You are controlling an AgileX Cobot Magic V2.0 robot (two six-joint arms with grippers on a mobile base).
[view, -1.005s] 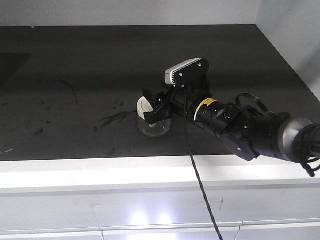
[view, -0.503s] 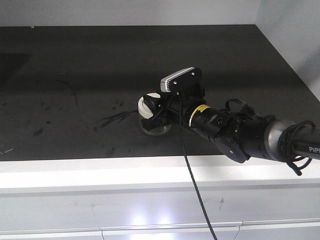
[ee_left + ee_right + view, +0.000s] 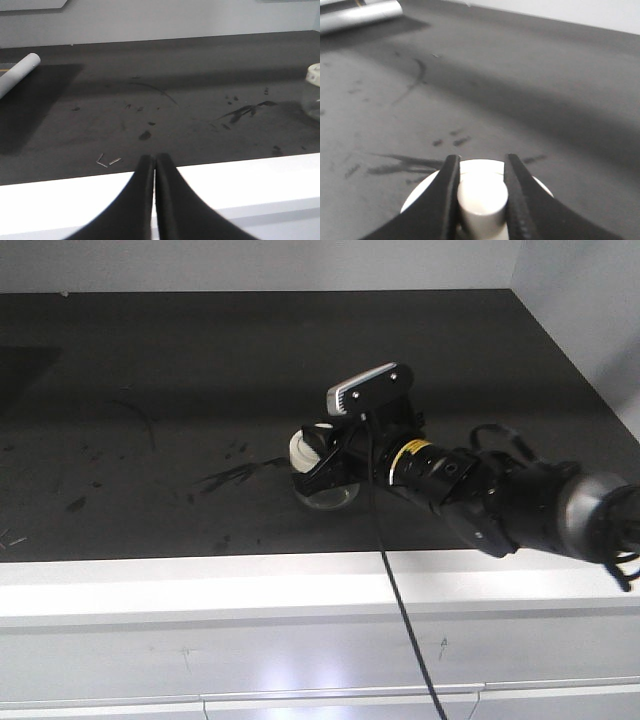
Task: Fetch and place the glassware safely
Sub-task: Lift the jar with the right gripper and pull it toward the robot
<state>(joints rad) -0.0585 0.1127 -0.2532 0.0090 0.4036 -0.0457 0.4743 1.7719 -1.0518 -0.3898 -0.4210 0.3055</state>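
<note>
On the dark counter (image 3: 150,390), at 5 o'clock from its middle and near the white front ledge (image 3: 200,585): the glass jar (image 3: 325,492). Held between the fingers of the right gripper (image 3: 481,192), drawn in narrow and clamped on the knob (image 3: 481,207) of the cream lid (image 3: 422,192). One finger at 9 o'clock of the knob, the other at 3 o'clock, both touching it. Reached from the jar's 3 o'clock side in the front view. Cannot tell whether upright or tilted. Black scuff marks (image 3: 235,475) at 9 o'clock of the jar. Left gripper (image 3: 154,172) pinched fully together on nothing, over the ledge, well apart from the jar at its 2 o'clock. Pale roll (image 3: 20,72) at its 10 o'clock.
</note>
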